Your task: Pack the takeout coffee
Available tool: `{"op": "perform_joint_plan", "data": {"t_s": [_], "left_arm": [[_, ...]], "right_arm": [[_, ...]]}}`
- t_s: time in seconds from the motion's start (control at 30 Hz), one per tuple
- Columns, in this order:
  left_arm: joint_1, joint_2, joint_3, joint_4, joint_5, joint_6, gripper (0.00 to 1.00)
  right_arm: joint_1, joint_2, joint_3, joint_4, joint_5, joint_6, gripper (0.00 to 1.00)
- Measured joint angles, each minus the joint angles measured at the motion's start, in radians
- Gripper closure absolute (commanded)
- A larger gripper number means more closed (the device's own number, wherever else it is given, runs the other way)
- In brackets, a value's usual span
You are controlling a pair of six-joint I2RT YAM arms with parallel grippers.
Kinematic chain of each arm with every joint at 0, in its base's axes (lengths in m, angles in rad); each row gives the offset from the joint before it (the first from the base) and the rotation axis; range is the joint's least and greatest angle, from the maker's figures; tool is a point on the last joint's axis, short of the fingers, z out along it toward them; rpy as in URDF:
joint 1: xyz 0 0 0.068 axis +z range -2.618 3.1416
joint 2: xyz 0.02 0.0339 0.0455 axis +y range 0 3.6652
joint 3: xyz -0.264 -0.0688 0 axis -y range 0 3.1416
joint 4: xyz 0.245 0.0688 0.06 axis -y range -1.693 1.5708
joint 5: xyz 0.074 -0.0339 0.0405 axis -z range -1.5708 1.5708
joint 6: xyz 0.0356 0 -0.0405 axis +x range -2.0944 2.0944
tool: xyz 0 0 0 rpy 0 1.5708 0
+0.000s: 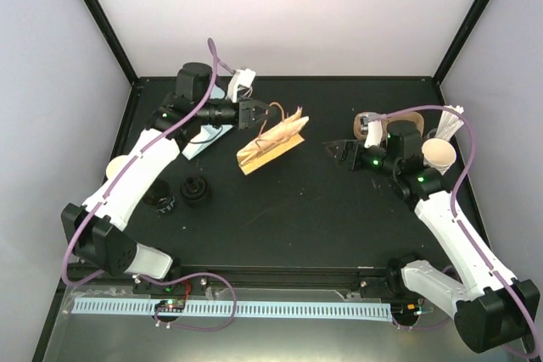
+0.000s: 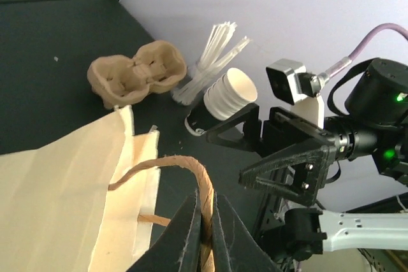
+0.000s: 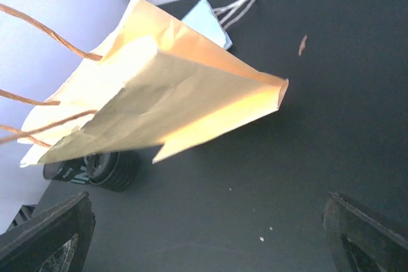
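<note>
You can't read any text clearly here. In the right wrist view, white lettering stands on a black round object (image 3: 69, 173) beside the paper bag (image 3: 159, 93), cut off and blurred. In the left wrist view, a white mark on the cup stack's (image 2: 226, 97) black base is illegible.

Table (image 1: 322, 218): pulp carrier (image 2: 137, 74), cup stack (image 1: 439, 154), lids (image 1: 193, 191), single cup (image 1: 115, 167), blue bag (image 1: 199, 138).

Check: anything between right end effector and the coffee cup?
Yes. The paper bag, its handle pinched by the left end effector, lies between the right end effector and the coffee cup; the left arm also partly covers the cup.
</note>
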Motion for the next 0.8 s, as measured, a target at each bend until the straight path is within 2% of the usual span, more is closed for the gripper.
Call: {"op": "perform_joint_plan", "data": {"t_s": [0.13,0.33,0.5,0.8], "left_arm": [[-0.002,0.02,0.132,-0.052,-0.003,0.021,0.92],[-0.002,0.023,0.297,-0.103,-0.007,0.057,0.9],[-0.002,0.025,0.301,-0.13,-0.006,0.061,0.9],[-0.002,0.026,0.229,-0.14,0.005,0.08,0.98]], "right_arm": [[0.006,0.0,0.066,-0.009,0.025,-0.006,0.0],[0.006,-0.02,0.154,-0.036,0.207,0.029,0.0],[0.006,-0.105,0.113,-0.015,0.244,0.071,0.09],[0.006,-0.143,0.083,0.007,0.171,0.084,0.08]]}}
